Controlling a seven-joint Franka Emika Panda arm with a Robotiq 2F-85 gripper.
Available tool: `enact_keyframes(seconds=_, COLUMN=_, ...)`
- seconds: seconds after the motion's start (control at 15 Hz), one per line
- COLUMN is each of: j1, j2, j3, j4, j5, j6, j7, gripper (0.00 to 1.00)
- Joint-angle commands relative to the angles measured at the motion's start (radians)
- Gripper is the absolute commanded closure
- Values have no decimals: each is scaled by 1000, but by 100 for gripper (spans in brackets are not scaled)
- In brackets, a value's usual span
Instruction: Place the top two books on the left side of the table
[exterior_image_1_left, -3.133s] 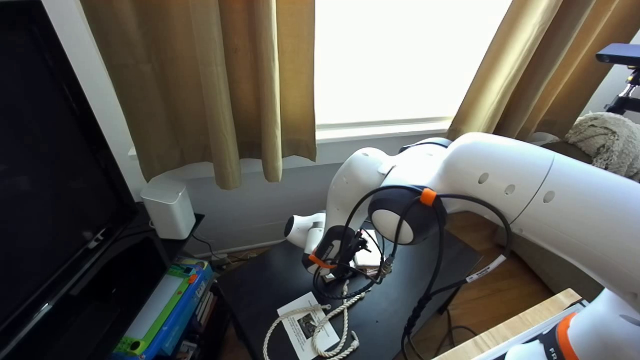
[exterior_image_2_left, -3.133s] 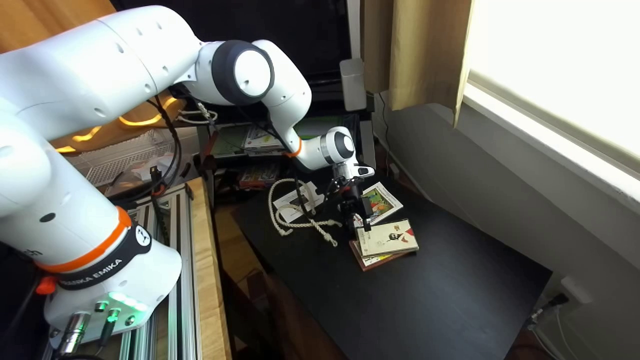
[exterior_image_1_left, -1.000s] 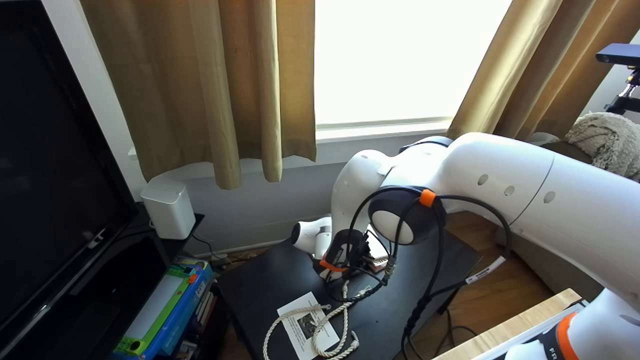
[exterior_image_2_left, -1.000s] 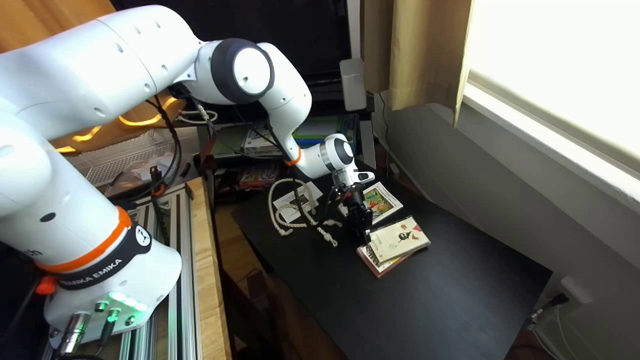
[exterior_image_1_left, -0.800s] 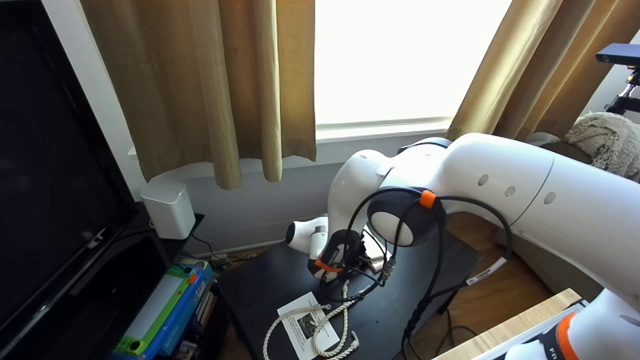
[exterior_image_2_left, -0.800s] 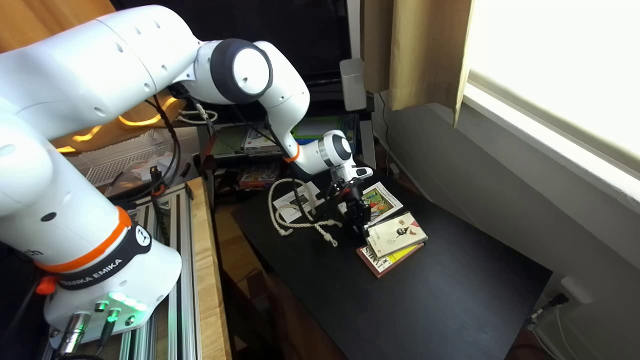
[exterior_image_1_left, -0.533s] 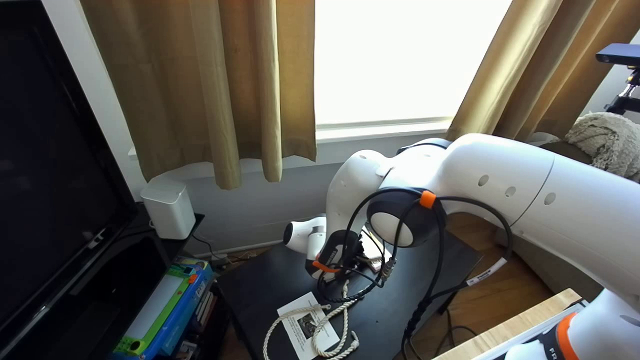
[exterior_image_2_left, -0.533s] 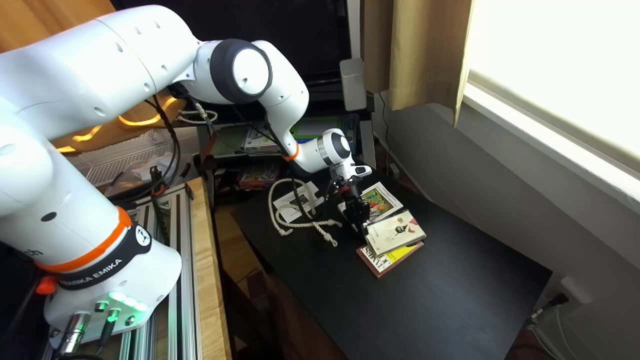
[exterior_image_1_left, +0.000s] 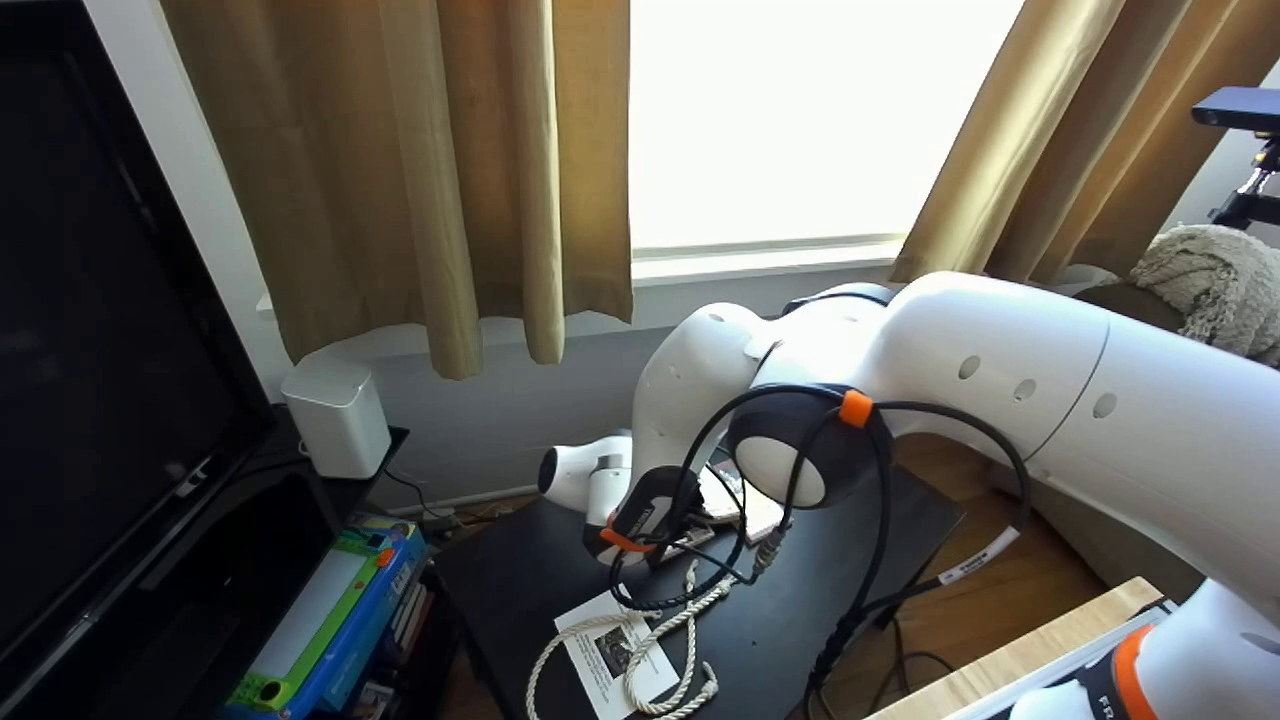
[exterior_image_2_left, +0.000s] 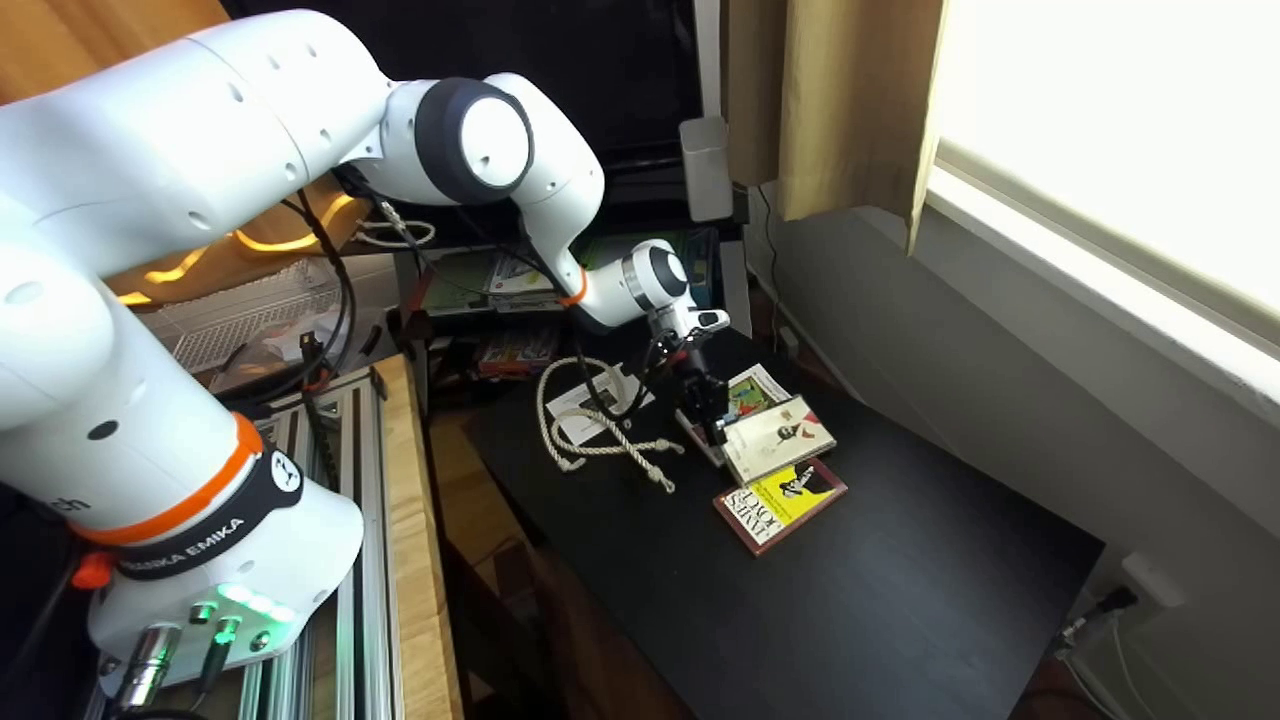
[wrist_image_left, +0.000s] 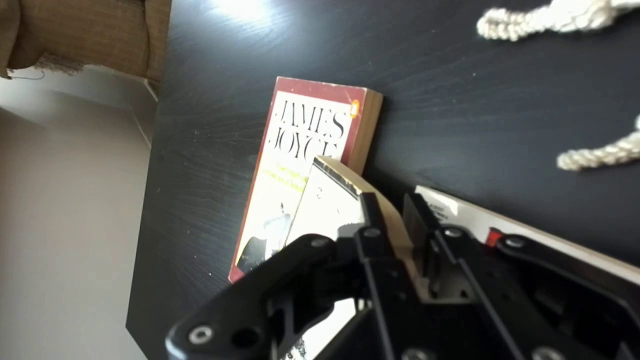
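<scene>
Wrist view: gripper (wrist_image_left: 393, 212), pinching one cream book (wrist_image_left: 325, 207) by its tan edge. Cream book, in an exterior view: partly hiding a picture book (exterior_image_2_left: 752, 395). James Joyce paperback (exterior_image_2_left: 780, 505), red-bordered: flat on the black desk (exterior_image_2_left: 900, 600), close by.

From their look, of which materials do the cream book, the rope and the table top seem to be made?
Cream book: paper, probably a soft card cover; its tan edge, likely pages, curves in the wrist view. Cover finish unclear.
Rope: twisted fibre, perhaps cotton, off-white, matte; strands spiral.
Table top: perhaps wood or veneer, black, semi-gloss; fine grain lines and a bright reflection.
</scene>
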Motion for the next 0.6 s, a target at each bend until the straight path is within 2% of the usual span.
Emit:
enact_keyframes(seconds=0.0, j1=25, j2=9, j3=30, j4=44, j5=16, j6=-63, j7=-37, gripper=96)
enact_keyframes(seconds=0.2, j1=49, j2=32, j3=45, j4=103, j5=38, j6=-151, j7=-64, gripper=96)
enact_keyframes(seconds=0.53, j1=96, j2=16, j3=36, j4=97, j5=22, j6=-246, j7=-59, gripper=96)
